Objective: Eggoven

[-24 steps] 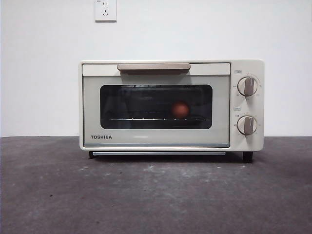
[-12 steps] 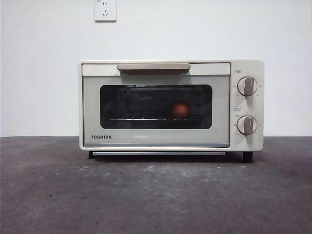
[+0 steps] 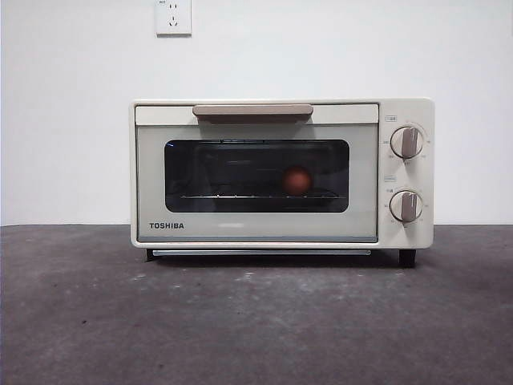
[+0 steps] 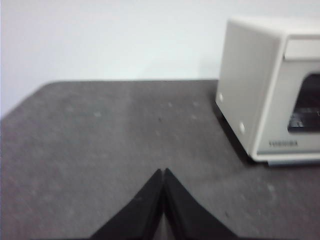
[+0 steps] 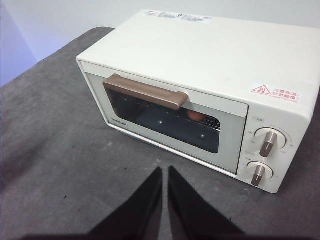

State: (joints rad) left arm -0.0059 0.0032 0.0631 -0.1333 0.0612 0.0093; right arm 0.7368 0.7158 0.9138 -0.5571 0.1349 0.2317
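The cream TOSHIBA oven stands on the dark table with its door closed and its tan handle along the top. Behind the dark glass a reddish-brown egg rests on the wire rack, right of centre. From the right wrist view, the egg shows just under the handle. My right gripper hovers above the table in front of the oven, shut and empty. My left gripper is also shut and empty, over bare table off to the oven's left side.
Two knobs sit on the oven's right panel. A white wall socket is on the wall behind. Grey tabletop stretches in front of the oven and to its left.
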